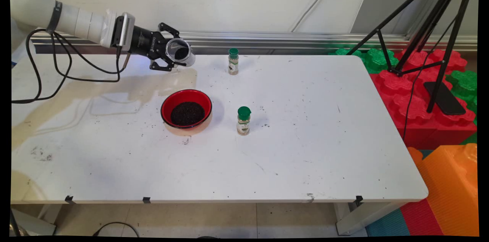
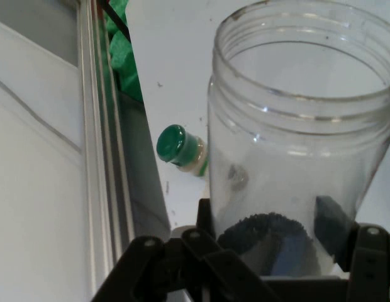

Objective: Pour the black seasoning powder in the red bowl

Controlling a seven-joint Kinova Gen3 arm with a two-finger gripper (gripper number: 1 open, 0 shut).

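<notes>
The gripper (image 1: 172,55) is clamped on a clear, round plastic jar (image 1: 181,52) (a little dark grainy stuff inside, perhaps seeds), held tipped sideways in the air above and behind a glossy red bowl (image 1: 186,109) of similar dark grains.

White wall (image 1: 229,1), tripod (image 1: 431,24), foam blocks (image 1: 420,93).

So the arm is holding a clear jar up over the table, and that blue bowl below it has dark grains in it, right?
Nearly. The bowl is red, not blue, as the main view shows. The rest stands: the gripper holds a clear jar above the table, and the bowl below it has dark grains in it.
</notes>
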